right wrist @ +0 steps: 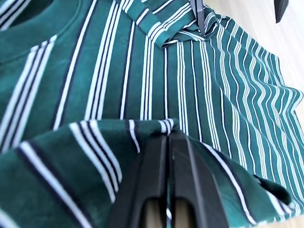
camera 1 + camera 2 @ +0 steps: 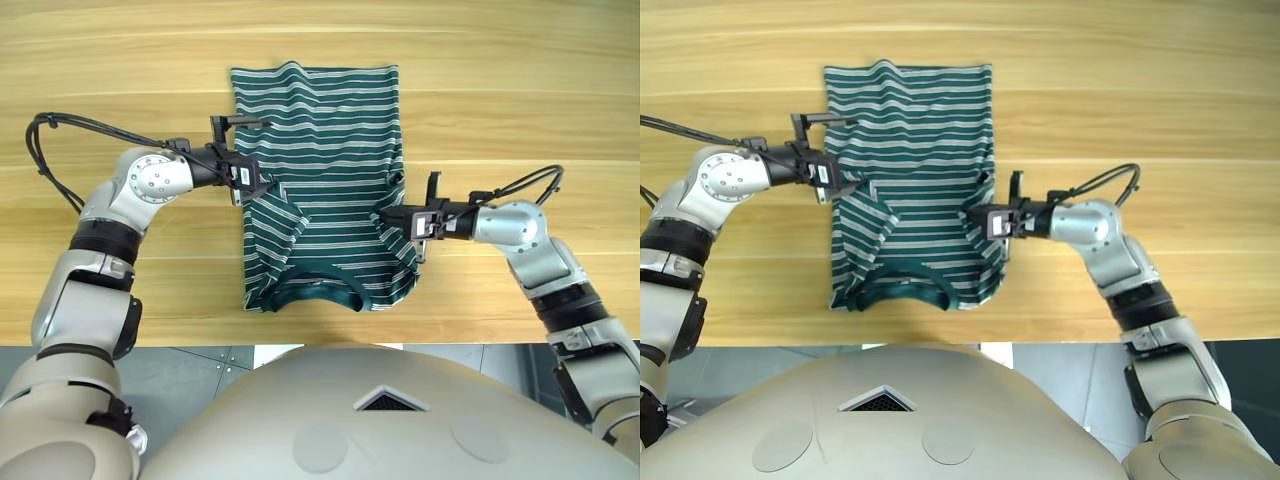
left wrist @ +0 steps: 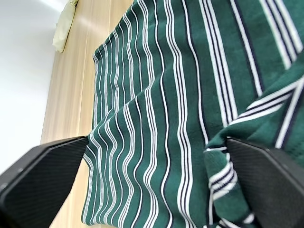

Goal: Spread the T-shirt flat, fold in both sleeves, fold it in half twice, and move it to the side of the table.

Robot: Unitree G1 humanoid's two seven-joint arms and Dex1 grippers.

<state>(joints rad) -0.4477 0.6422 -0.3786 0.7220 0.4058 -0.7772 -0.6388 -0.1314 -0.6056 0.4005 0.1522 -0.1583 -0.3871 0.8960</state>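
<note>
I see the T-shirt [image 2: 320,120] spread on the table [image 2: 520,80], collar nearest me, left sleeve [image 2: 272,220] and right sleeve [image 2: 400,262] folded inward, left gripper [image 2: 250,153] at the T-shirt's left edge, jaws apart, right gripper [image 2: 385,214] at its right edge, jaws pinched together on the right sleeve

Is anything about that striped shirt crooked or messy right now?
Slightly. The T-shirt lies fairly straight on the table, but it is rumpled in places: the right sleeve is bunched up where the right gripper pinches it, and the far hem is wavy. Nothing looks torn or spilled.
</note>
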